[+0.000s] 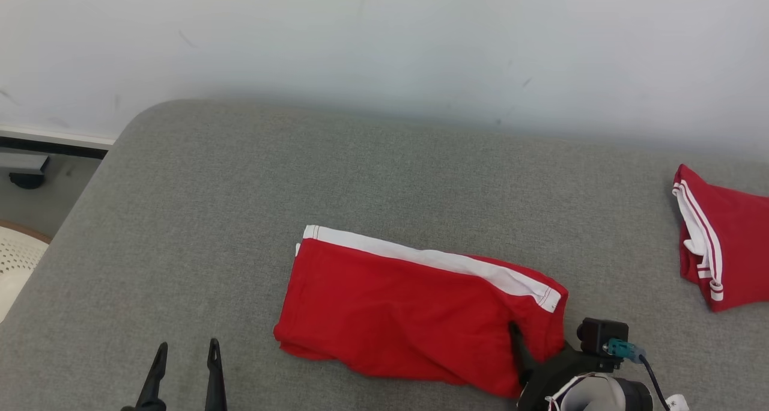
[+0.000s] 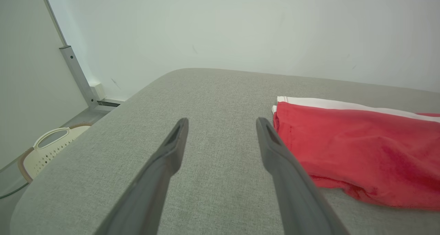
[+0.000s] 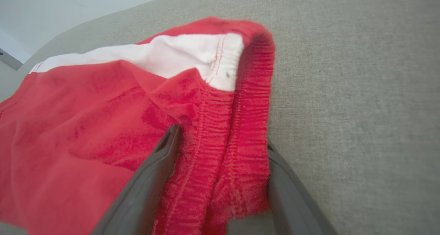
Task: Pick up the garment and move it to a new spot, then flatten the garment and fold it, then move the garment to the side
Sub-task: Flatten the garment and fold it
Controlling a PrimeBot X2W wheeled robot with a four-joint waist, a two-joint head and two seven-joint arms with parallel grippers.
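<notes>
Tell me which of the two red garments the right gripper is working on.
The middle shorts with the broad white stripe: their waistband sits between the right gripper's open fingers. The other red garment lies apart at the right edge.

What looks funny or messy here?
The red shorts aren't lying neat: their elastic waistband is bunched up between the right claw's open fingers, and the near edge is rumpled. Nothing looks torn or spilled.
</notes>
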